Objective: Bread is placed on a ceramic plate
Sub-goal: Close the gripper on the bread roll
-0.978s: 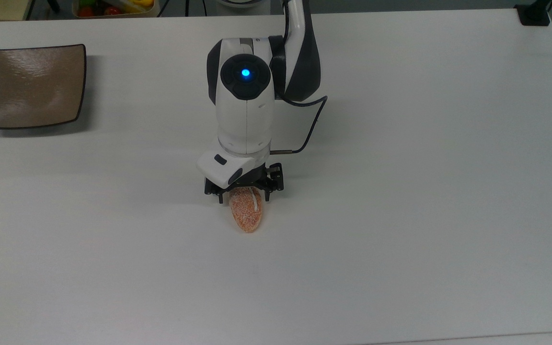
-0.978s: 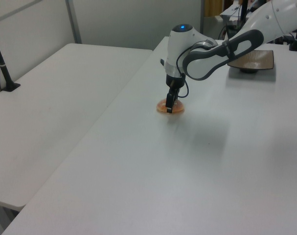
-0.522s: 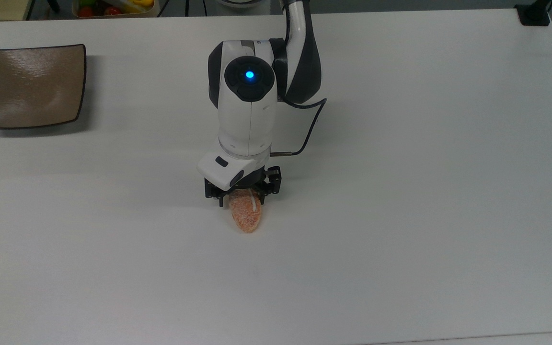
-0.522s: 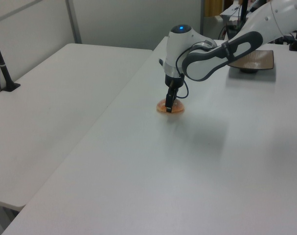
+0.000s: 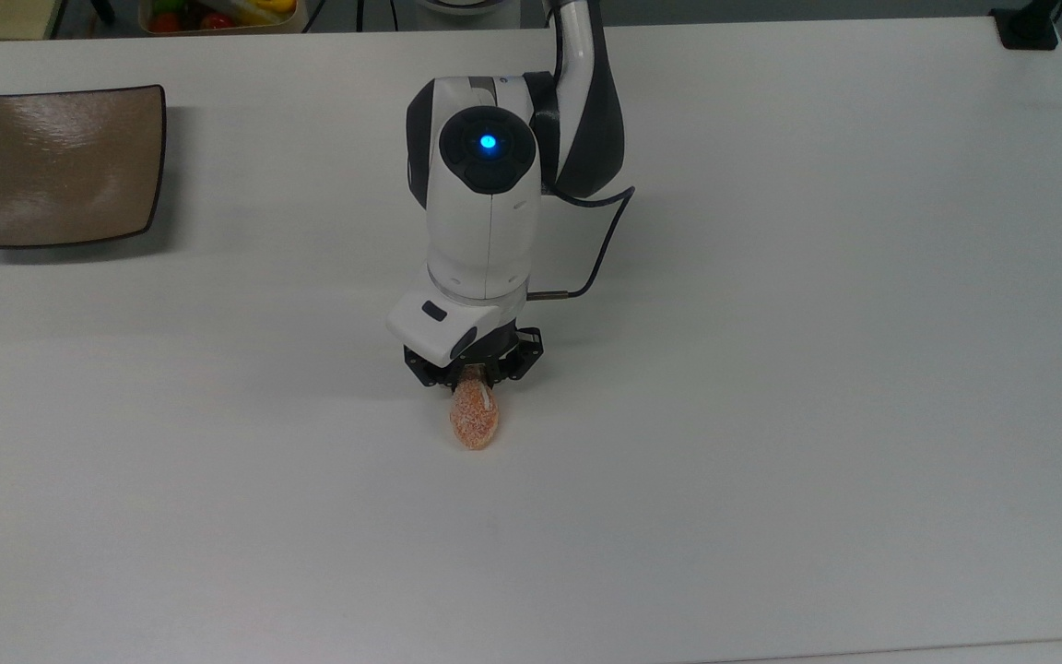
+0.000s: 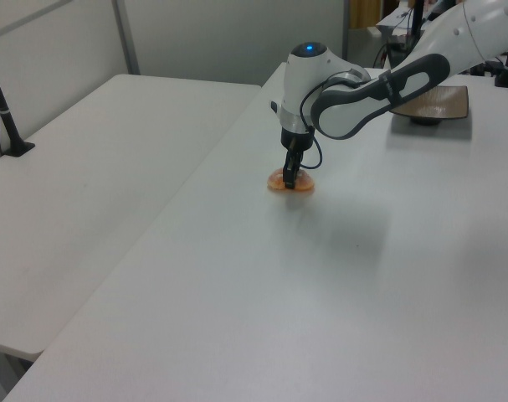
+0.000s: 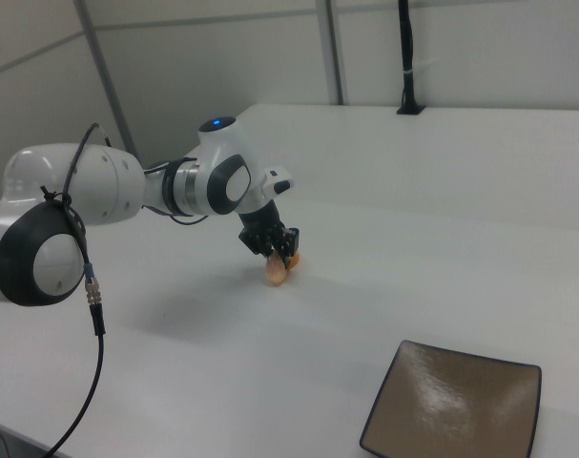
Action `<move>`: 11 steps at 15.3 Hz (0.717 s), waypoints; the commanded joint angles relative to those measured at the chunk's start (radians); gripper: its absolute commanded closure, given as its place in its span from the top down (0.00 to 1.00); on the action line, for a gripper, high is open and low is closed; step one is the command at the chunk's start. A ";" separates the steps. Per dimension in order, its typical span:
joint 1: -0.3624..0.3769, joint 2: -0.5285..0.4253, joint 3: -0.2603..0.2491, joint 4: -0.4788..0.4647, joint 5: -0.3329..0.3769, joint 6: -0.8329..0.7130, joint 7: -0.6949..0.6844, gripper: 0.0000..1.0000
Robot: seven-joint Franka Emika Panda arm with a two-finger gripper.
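The gripper (image 5: pixel 474 373) pinches the bread (image 5: pixel 475 420) between its jaws, apparently barely off the counter (image 5: pixel 771 461), well apart from the ceramic plate (image 5: pixel 61 166). It should lift straight, squeezing gently, before carrying it plateward.

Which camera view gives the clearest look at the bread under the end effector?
The top view: the bread juts out below the end effector, showing its speckled orange crust and white stripe. In the left view the bread is a low orange sliver behind the fingers; in the right view the bread is partly covered by the end effector.
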 commanded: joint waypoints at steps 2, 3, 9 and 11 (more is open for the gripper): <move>0.002 -0.014 0.004 0.008 -0.011 -0.002 -0.006 0.22; 0.002 -0.028 0.004 0.006 -0.009 -0.005 -0.009 0.22; -0.003 -0.186 0.004 -0.035 0.005 -0.102 -0.004 0.23; -0.008 -0.264 0.006 -0.066 0.008 -0.150 -0.004 0.23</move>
